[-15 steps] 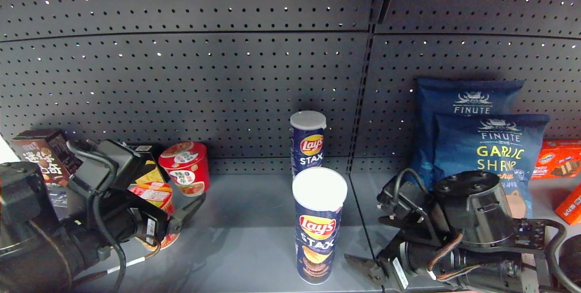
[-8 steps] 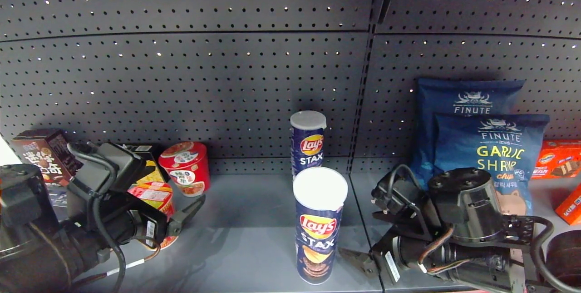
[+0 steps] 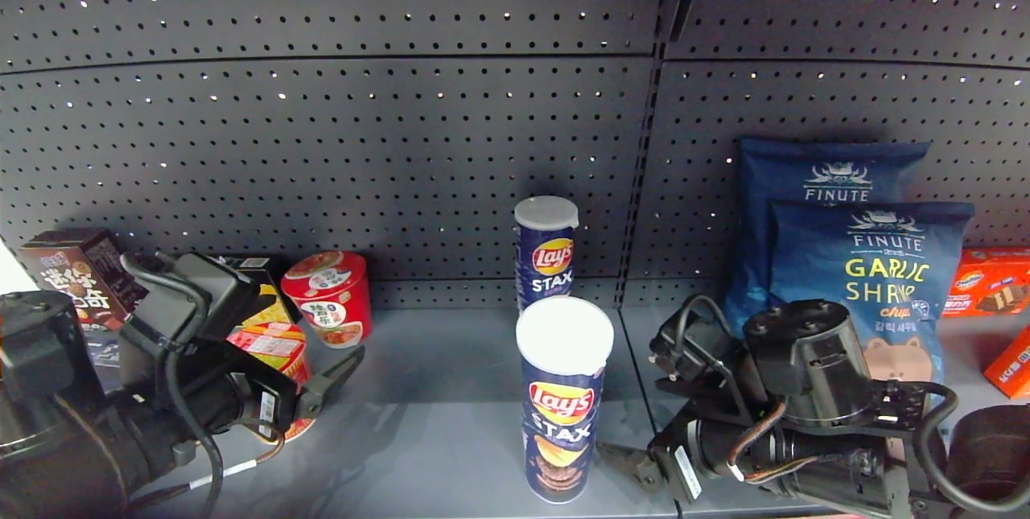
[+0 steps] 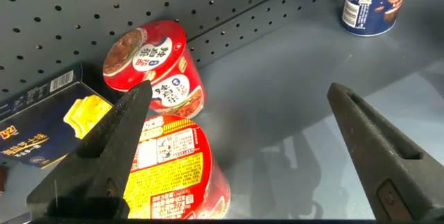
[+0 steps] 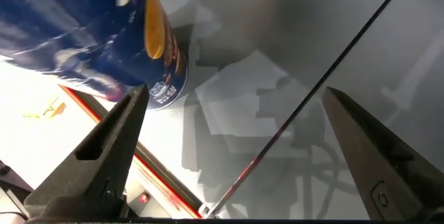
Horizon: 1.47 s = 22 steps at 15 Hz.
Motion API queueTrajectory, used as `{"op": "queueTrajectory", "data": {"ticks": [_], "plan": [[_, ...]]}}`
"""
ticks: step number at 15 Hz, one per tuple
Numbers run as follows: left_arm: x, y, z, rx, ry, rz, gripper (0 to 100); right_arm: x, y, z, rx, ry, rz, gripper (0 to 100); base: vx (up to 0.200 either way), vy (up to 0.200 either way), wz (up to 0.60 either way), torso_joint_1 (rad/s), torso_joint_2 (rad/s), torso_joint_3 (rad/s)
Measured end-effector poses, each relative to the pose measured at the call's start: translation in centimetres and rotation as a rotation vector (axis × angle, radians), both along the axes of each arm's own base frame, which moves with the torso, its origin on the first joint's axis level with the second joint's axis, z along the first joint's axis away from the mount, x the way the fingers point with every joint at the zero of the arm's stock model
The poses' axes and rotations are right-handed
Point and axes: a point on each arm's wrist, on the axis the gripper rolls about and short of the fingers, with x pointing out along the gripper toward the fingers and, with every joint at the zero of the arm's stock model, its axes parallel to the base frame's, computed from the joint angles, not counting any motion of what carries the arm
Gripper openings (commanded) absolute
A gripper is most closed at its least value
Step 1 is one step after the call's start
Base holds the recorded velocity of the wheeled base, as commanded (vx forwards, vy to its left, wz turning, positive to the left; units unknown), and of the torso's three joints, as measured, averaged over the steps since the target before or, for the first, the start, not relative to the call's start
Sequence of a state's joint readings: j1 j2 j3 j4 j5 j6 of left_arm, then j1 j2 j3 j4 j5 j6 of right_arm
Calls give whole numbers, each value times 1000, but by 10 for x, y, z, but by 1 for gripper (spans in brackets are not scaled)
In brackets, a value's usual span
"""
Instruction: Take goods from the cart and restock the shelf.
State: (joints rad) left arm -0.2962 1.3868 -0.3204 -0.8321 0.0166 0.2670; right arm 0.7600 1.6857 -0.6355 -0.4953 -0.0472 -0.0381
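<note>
Two dark blue chips cans stand on the grey shelf (image 3: 434,430), the front can (image 3: 563,398) near the edge and the back can (image 3: 545,253) by the pegboard. My right gripper (image 3: 624,459) is low beside the front can's base, open, with nothing between its fingers. The right wrist view shows that can (image 5: 104,37) just off one finger of this gripper (image 5: 234,93). My left gripper (image 3: 322,386) is open at the shelf's left, next to a yellow-red noodle cup (image 4: 173,175) and a red noodle cup (image 4: 154,64).
Blue snack bags (image 3: 869,261) lean on the back wall at the right, with orange boxes (image 3: 994,282) beyond them. A brown box (image 3: 76,273) stands at the far left. A red strip (image 5: 97,116) marks the shelf's front edge.
My right arm has slid left, bringing its open gripper closer to the front can's base. The left arm and the goods have stayed put.
</note>
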Motion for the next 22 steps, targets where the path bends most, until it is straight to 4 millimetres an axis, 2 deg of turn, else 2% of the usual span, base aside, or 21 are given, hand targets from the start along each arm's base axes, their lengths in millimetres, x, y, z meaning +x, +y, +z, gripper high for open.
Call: {"op": "queueTrajectory", "data": {"ticks": [9, 13, 17, 22], "plan": [[-2, 1, -2, 1, 6, 0, 100, 1, 0, -2, -5, 6, -4, 100, 0, 0, 0, 0, 0, 0], [-10, 3, 6, -11, -36, 0, 100, -7, -10, 16, 53, -30, -29, 100, 0, 0, 0, 0, 0, 0], [-33, 17, 18, -39, -121, 48, 100, -17, -43, 38, 137, -84, -120, 100, 0, 0, 0, 0, 0, 0], [-75, 41, 14, -50, -183, 165, 100, -32, -98, 60, 205, -190, -282, 100, 0, 0, 0, 0, 0, 0]]}}
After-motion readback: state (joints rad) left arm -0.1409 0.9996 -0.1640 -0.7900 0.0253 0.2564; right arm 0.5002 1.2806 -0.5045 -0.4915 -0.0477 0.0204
